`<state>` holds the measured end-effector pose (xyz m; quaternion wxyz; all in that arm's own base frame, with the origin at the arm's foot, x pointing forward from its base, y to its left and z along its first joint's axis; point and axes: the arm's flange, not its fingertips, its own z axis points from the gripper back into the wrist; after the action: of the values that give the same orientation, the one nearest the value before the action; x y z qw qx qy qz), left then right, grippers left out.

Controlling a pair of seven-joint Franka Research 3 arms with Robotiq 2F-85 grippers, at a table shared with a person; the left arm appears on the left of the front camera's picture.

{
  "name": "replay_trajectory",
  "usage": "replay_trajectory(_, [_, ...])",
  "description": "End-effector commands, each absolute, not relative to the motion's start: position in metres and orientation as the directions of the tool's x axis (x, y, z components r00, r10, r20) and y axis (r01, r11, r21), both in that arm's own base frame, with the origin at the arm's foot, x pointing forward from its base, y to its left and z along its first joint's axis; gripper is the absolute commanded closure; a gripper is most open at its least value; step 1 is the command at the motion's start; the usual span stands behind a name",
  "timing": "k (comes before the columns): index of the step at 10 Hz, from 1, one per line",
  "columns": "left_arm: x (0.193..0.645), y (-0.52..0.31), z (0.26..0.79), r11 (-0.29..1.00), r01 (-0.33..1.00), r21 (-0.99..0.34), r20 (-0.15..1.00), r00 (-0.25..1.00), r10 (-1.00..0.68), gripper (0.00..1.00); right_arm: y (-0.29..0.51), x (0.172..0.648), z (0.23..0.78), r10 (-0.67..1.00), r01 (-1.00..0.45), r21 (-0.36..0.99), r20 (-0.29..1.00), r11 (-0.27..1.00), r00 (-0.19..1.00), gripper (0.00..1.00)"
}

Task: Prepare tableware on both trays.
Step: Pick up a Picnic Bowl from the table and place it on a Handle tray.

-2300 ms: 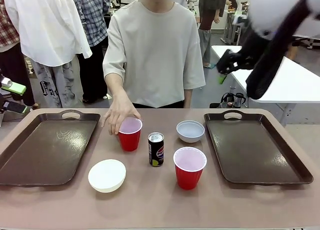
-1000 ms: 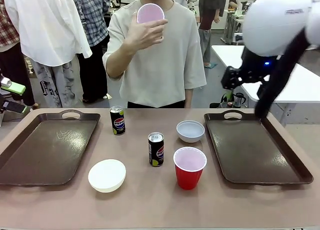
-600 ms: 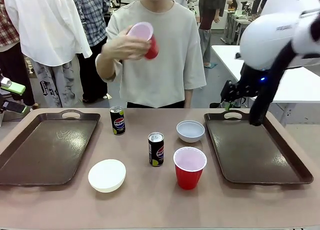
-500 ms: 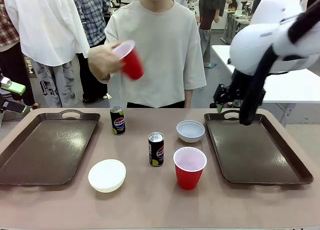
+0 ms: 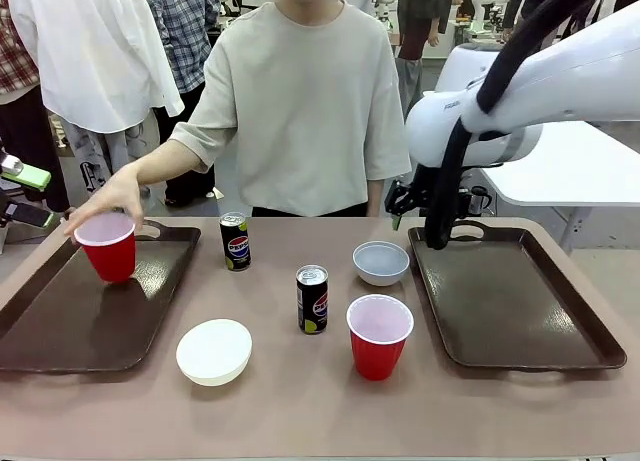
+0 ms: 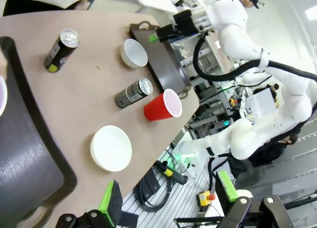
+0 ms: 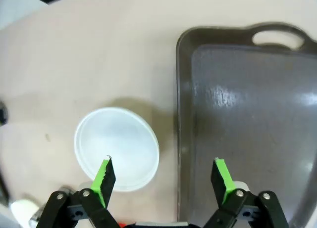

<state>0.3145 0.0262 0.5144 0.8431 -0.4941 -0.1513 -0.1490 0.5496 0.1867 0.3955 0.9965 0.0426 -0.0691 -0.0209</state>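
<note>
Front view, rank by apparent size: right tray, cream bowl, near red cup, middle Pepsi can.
Largest to smallest:
1. right tray
2. cream bowl and near red cup, too alike to rank
3. middle Pepsi can

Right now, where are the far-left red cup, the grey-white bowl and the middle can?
Far-left red cup [image 5: 111,259]: front view, its red side wall.
Grey-white bowl [image 5: 381,258]: front view, its inner bottom.
Middle can [image 5: 312,303]: front view, its printed side.

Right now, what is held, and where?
The person's hand grips a red cup by its rim, at the left tray; left gripper and right gripper hold nothing.
</note>
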Motion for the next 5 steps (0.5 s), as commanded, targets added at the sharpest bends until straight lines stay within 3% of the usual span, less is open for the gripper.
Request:
replay_trajectory(1, [0.316,0.025,0.514,0.448,0.425,-0.787,0.428,0.898,-0.100,0.00,0.204,0.562,0.392,-0.053,0.048,0.038,0.148,0.998,0.988,0.00])
replay_trajectory(5, [0.316,0.025,0.514,0.448,0.425,-0.787,0.428,0.898,-0.100,0.00,0.225,0.558,0.387,-0.009,0.007,0.013,0.119,1.000,0.993,0.00])
